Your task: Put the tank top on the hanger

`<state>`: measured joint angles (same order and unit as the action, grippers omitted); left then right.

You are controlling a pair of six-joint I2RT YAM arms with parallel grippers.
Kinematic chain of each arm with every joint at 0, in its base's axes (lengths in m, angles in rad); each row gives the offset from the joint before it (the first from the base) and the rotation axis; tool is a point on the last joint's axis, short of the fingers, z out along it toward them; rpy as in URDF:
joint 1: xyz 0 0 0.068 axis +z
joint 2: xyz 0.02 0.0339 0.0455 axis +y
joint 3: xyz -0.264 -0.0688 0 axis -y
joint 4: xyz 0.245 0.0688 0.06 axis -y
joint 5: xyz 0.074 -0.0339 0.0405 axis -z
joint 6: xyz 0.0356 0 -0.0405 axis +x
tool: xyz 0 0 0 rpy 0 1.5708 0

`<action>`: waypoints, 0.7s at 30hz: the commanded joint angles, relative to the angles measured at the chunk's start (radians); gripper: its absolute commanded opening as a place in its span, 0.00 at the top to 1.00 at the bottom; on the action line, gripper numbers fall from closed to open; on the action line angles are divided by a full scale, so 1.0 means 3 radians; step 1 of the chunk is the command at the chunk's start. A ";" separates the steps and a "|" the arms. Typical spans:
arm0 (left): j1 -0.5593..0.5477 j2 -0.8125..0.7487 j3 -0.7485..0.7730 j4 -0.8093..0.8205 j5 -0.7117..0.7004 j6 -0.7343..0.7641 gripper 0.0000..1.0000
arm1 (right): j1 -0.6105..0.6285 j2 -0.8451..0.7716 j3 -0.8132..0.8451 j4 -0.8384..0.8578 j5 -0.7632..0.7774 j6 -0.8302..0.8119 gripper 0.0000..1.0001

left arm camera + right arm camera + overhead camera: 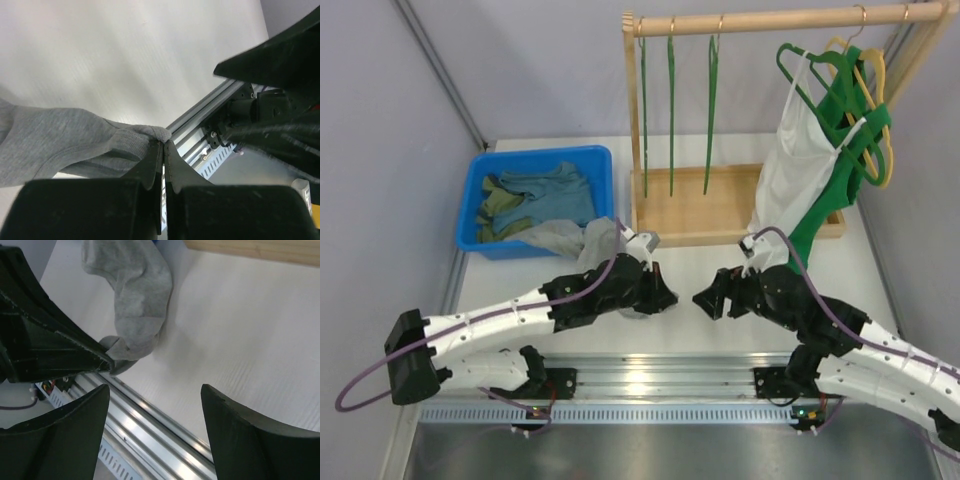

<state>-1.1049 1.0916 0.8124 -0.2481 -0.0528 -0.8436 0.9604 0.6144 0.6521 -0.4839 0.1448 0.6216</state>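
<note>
Your left fingers (163, 150) are pressed together on a folded edge of the grey tank top (582, 240), which trails from the front corner of the blue bin (478, 190) across the table (720, 325) to that grip. Your right fingers (706, 298) stand wide apart, holding nothing, facing the left ones.
</note>
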 commanded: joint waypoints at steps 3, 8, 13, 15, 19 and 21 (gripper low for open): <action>-0.0096 0.0242 0.0390 0.0387 -0.0304 -0.0031 1.00 | 0.0480 -0.0064 -0.0179 0.0416 0.0422 0.0193 0.30; -0.0090 0.0380 0.0539 0.0382 -0.0402 -0.0128 1.00 | 0.0639 -0.0125 -0.0378 0.0682 0.0581 0.0188 0.33; -0.0090 0.0493 0.0616 0.0444 -0.0325 -0.0276 1.00 | 0.0782 -0.0115 -0.0568 0.1229 0.0897 0.0142 0.32; -0.0096 0.0513 0.0611 0.0510 -0.0289 -0.0337 1.00 | 0.0889 -0.0029 -0.0604 0.1402 0.1030 0.0071 0.32; -0.0101 0.0524 0.0641 0.0525 -0.0253 -0.0379 1.00 | 0.1068 0.0125 -0.0553 0.1536 0.1551 -0.0037 0.32; -0.0096 0.0524 0.0646 0.0525 -0.0238 -0.0384 1.00 | 0.1109 0.0206 -0.0548 0.1582 0.1644 -0.0067 0.32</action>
<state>-1.1290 1.2526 0.9623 -0.1715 -0.1314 -0.9386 1.2682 0.6540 0.4694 -0.1230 0.5121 0.6338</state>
